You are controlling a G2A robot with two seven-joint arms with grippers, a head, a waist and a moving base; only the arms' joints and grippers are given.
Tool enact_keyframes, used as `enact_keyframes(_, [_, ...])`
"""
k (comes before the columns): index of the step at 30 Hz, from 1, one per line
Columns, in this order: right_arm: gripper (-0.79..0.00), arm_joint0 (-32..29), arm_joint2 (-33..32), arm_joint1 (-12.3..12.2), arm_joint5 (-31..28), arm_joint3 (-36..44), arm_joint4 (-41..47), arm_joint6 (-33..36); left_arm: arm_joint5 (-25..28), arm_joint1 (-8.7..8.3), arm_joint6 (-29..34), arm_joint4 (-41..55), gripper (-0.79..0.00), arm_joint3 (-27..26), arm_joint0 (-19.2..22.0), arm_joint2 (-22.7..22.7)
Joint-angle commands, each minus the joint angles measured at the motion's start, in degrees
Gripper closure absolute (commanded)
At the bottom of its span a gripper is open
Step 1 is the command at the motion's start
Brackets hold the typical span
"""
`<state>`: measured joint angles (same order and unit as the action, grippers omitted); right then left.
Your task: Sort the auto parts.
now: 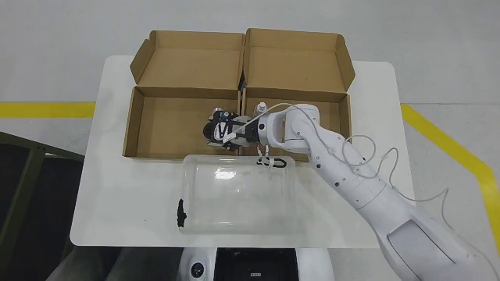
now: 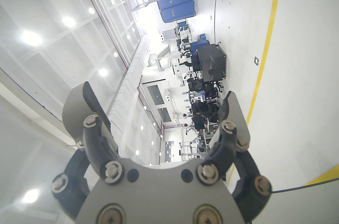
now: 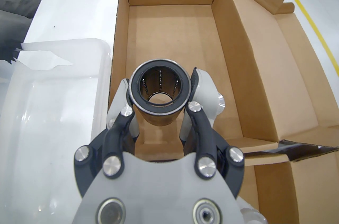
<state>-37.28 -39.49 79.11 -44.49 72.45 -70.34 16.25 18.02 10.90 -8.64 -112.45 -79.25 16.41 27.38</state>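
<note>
Hollow cylinder, black rim, ball rows inside

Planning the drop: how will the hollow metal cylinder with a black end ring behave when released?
The hollow metal cylinder looks rigid, probably heavy for its size: ball rows line its bore. Its round wall would likely roll on the cardboard box floor.

In the top view the bearing was mostly buried in the right pincer, so it was just a dark lump. The arm covered a good chunk of the right box floor too. That little black thing in the clear bin was way too tiny to tell what it was. In the right wrist view the bearing's lower end sat hidden between the fingers, and the bin ran off the frame edge.
</note>
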Motion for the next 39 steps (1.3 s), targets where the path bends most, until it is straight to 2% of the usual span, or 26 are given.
enact_keyframes(1, [0.0,0.4,0.3,0.2,0.1,-0.8,-0.6,-0.1,0.0,0.0,0.0,0.0,-0.785,0.0,0.0,0.0])
enact_keyframes(19, [-0.003,3.6,3.3,2.2,-0.6,-5.4,-4.9,1.3,0.0,0.0,0.0,0.0,-0.785,0.0,0.0,0.0])
enact_keyframes(24, [-0.126,3.8,3.4,2.5,-0.7,-6.4,-5.0,2.1,0.0,0.0,0.0,0.0,-0.785,0.0,0.0,0.0])
enact_keyframes(27, [-0.142,4.2,3.7,2.8,-1.0,-7.0,-5.4,2.4,0.0,0.0,0.0,0.0,-0.785,0.0,0.0,0.0])
enact_keyframes(39, [-0.302,4.9,4.3,3.6,-1.2,-7.9,-6.7,3.3,0.0,0.0,0.0,0.0,-0.785,0.0,0.0,0.0])
